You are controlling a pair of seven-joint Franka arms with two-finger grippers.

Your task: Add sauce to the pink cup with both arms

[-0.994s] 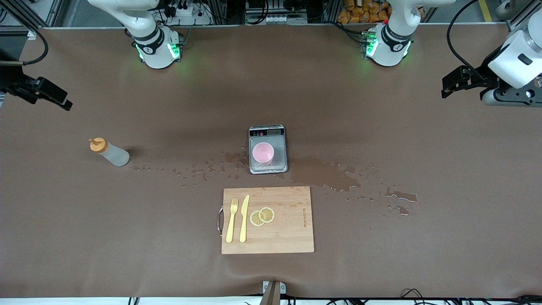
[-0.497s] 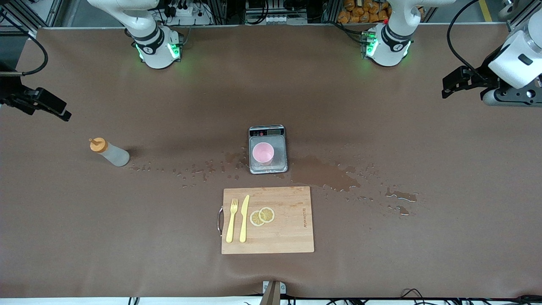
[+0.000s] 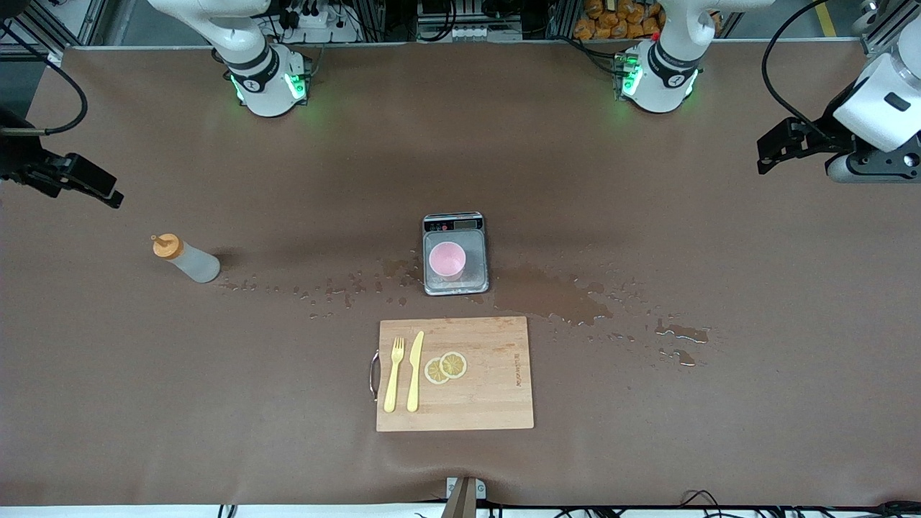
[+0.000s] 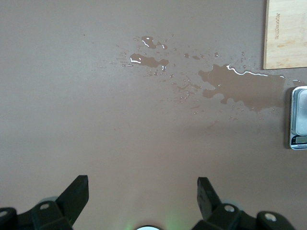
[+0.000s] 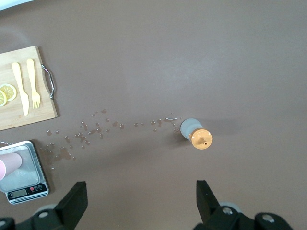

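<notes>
The sauce bottle [image 3: 184, 258], whitish with an orange cap, stands on the table toward the right arm's end; it also shows in the right wrist view [image 5: 195, 133]. The pink cup [image 3: 447, 259] sits on a small grey scale [image 3: 455, 253] mid-table; its edge shows in the right wrist view [image 5: 8, 163]. My right gripper [image 3: 108, 191] is open and empty in the air over the table's edge at its own end, above the bottle's area [image 5: 141, 191]. My left gripper [image 3: 768, 147] is open and empty, high over its end of the table [image 4: 143, 189].
A wooden cutting board [image 3: 455, 373] with a yellow fork [image 3: 393, 374], a yellow knife [image 3: 414, 370] and lemon slices [image 3: 445, 366] lies nearer the camera than the scale. Spilled liquid [image 3: 561, 298] and droplets spread across the table beside the scale.
The right gripper has moved sideways slightly over its end of the table. The left gripper has stayed almost still. Bottle and cup have not moved.
</notes>
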